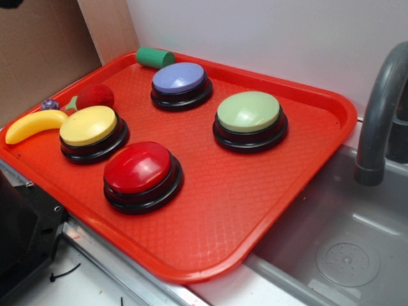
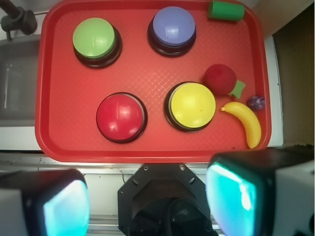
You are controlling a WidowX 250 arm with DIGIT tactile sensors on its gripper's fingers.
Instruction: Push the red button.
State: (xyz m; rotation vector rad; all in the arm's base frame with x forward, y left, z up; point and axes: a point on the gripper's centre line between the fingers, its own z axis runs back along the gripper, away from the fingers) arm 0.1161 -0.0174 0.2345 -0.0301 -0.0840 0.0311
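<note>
Looking from the exterior view, I see the red button (image 1: 139, 171) near the tray's (image 1: 268, 210) front edge, beside the yellow button (image 1: 90, 131); my claw is out of sight there. From the wrist, my claw (image 2: 147, 199) hangs spread apart above the tray's near edge, the red button (image 2: 120, 117) untouched.
</note>
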